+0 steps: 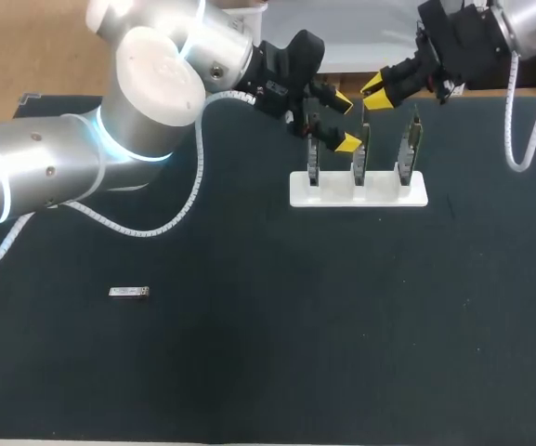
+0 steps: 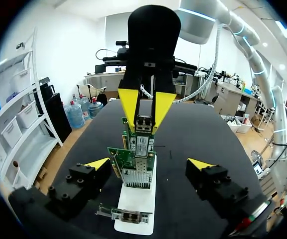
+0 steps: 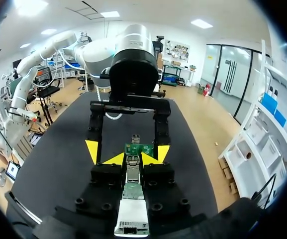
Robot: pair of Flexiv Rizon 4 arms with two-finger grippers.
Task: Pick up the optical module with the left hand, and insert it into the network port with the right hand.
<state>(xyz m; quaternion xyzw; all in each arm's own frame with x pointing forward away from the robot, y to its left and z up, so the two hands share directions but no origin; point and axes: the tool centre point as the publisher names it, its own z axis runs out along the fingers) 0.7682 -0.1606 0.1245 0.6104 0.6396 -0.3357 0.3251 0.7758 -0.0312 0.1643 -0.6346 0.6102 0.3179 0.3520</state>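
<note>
Dark table (image 1: 249,372) is topped at 12 o'clock by a rack (image 1: 379,197) of cards (image 1: 360,153). Above them a module (image 3: 132,172) is pinched in the right gripper (image 3: 133,158). The left gripper (image 2: 149,163) is held wide open at its 8 o'clock. A second module (image 1: 128,292) lies at the table's 8 o'clock.

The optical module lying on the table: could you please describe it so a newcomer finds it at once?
On the dark table, start from the white stand holding upright circuit cards and look far toward my left arm's side. The optical module lies there alone, a small silver bar lying flat, unlike the cards standing on edge.
</note>
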